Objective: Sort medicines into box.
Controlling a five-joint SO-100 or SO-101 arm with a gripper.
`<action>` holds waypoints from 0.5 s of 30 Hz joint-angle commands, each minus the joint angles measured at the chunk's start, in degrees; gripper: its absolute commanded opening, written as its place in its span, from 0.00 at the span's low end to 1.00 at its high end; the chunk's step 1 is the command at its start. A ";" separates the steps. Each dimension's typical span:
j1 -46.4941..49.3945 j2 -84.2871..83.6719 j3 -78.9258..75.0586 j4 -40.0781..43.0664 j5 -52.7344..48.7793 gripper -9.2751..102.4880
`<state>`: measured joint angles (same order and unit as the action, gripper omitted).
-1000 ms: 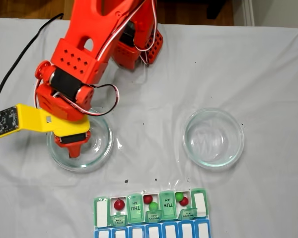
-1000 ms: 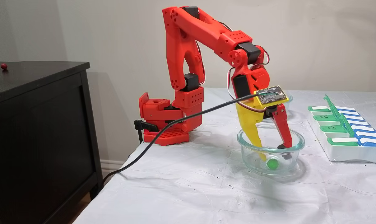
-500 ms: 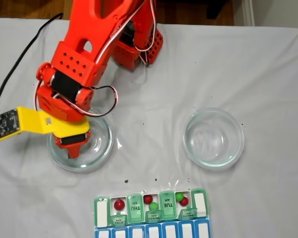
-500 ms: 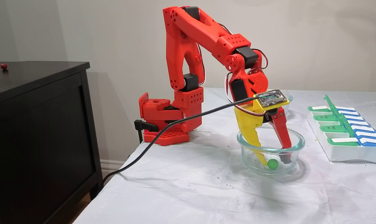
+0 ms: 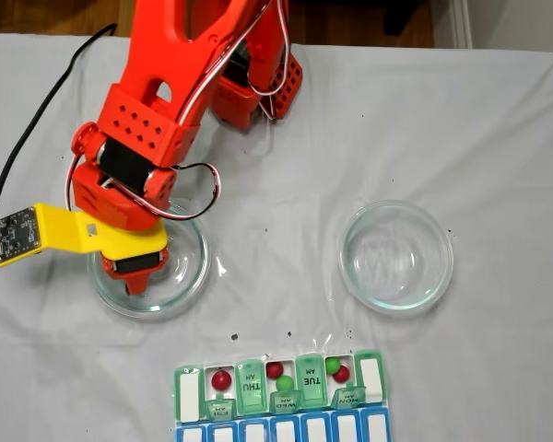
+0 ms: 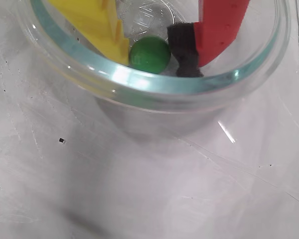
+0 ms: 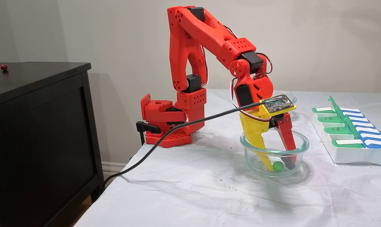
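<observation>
Gripper (image 7: 278,167) lowered further into glass dish (image 7: 299,143) than a second ago, yellow and red fingers narrowed around green ball (image 6: 149,54) on the dish bottom, contact on both sides unclear, pill box (image 5: 189,394) well apart, holding red and green balls.

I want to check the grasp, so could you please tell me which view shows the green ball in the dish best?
The wrist view: the green ball sits large between the yellow and red jaws. The side fixed view shows it small through the dish glass. In the top fixed view the arm hides it.
</observation>
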<state>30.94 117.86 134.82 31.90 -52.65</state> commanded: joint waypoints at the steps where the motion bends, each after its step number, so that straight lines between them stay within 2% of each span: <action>1: -0.79 0.44 -0.18 -1.58 1.05 0.14; 9: -2.29 1.49 0.18 0.44 3.52 0.08; 15: -6.15 22.15 1.85 5.71 7.38 0.08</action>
<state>27.33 122.78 136.85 35.51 -46.76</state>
